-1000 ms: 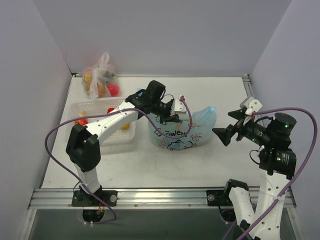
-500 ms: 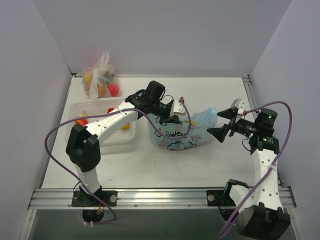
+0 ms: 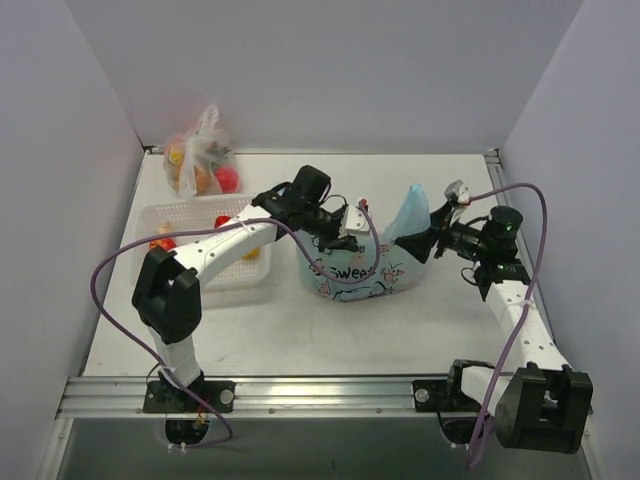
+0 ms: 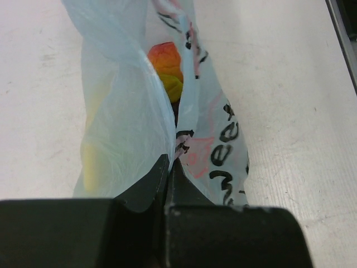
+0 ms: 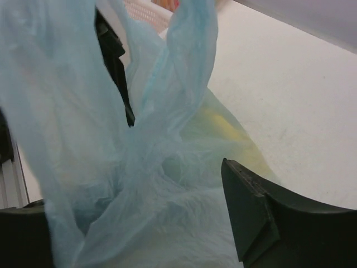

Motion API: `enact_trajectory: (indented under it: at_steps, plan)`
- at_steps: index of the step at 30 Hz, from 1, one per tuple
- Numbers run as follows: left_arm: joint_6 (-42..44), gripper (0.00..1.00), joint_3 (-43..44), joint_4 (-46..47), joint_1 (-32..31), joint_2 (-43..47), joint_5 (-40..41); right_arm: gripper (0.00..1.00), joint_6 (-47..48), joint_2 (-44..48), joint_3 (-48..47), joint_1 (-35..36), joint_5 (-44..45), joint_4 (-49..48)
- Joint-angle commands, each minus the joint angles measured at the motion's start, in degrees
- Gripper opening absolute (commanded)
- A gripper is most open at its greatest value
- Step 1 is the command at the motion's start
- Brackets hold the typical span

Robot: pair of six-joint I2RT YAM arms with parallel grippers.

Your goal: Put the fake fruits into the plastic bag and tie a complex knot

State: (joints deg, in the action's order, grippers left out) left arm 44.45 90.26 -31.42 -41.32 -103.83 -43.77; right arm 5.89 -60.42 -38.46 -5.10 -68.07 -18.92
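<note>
The light-blue plastic bag (image 3: 362, 272) with cartoon prints lies in the middle of the table. My left gripper (image 3: 350, 228) is shut on its left rim; in the left wrist view (image 4: 169, 162) the jaws pinch the printed plastic. An orange-red fruit (image 4: 164, 58) and a yellow piece (image 4: 172, 87) show through the bag's mouth. My right gripper (image 3: 428, 246) is open at the bag's right side, where the handle (image 3: 411, 205) stands up. In the right wrist view the handle plastic (image 5: 139, 167) fills the gap between my fingers (image 5: 248, 215). A yellow fruit (image 5: 223, 127) shows through the bag. No knot is in view.
A white basket (image 3: 190, 214) with a few fruits stands left of the bag. A clear bag of orange and red fruits (image 3: 201, 165) sits at the back left corner. Walls close the table on three sides; a metal rail (image 3: 320, 392) runs along the front.
My right arm has swung left from the table's right side to the bag, and the bag's right handle now stands up between its fingers. The left gripper has barely moved.
</note>
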Motion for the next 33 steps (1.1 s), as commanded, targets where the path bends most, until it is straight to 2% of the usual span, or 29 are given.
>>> enact_trajectory:
  at_steps: [1, 2, 4, 6, 8, 11, 19, 22, 25, 29, 33]
  plan:
    - [2.49, 0.00, -2.36, -0.14, -1.13, 1.88, -0.97, 0.61, -13.67, -1.00, 0.75, 0.27, 3.03, -11.83]
    - [2.40, 0.00, -3.06, 0.21, -1.57, 2.05, 1.03, 0.54, -15.89, -1.53, 0.75, 0.36, 3.56, -12.11]
    - [1.61, 0.00, -6.65, 2.40, -2.97, 2.23, 3.85, 0.46, -23.42, -3.64, 0.93, 0.36, 4.52, -12.46]
    - [0.04, 0.00, -9.91, 6.88, -3.68, 3.19, 7.98, 0.26, -28.89, -5.31, 2.15, 0.36, 4.71, -13.51]
    - [-1.37, 0.00, -15.16, 13.88, -4.12, 4.59, 10.18, 0.00, -33.81, -5.23, 3.73, 0.97, 6.54, -14.57]
    - [-3.23, 0.00, -20.37, 22.51, -4.82, 5.74, 15.02, 0.00, -33.23, -4.44, 5.58, 2.11, 9.71, -11.15]
    - [-4.19, 0.00, -20.83, 26.06, -5.79, 5.39, 17.49, 0.00, -35.68, -4.88, 5.41, 2.55, 10.86, -5.88]
    - [-5.94, 0.00, -19.51, 23.87, -7.02, 6.71, 18.72, 0.00, -38.32, -4.36, 3.57, 3.43, 12.26, -1.76]
    - [-7.53, 0.00, -19.15, 19.39, -9.12, 9.52, 19.50, 0.00, -38.59, -1.02, 1.81, 4.48, 17.34, 3.24]
    - [-7.00, 0.00, -21.44, 16.58, -12.20, 16.98, 23.29, 0.00, -43.94, 2.67, -2.84, 4.75, 22.80, 10.99]
    - [-8.31, 0.00, -20.39, 11.30, -15.19, 21.03, 26.00, 0.00, -44.56, 11.62, -4.43, 7.21, 29.13, 19.78]
